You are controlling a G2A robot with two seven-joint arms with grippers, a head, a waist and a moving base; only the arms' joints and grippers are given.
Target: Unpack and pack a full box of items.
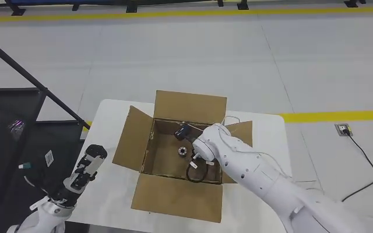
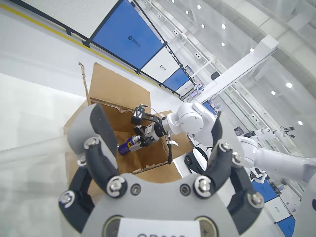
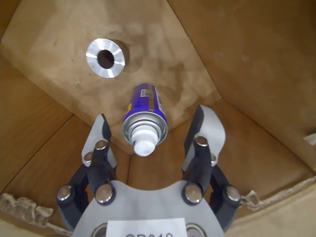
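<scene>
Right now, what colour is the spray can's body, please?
The spray can is blue, best in right wrist view.

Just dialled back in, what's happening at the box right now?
The right tool is down inside the open cardboard box. It is open, with its fingers on either side of a blue spray can and not touching it. A metal ring lies on the box floor beside the can. The left tool is open and empty, outside the box over the table. The pictures do not tell whether the can is coming out or going in.
</scene>
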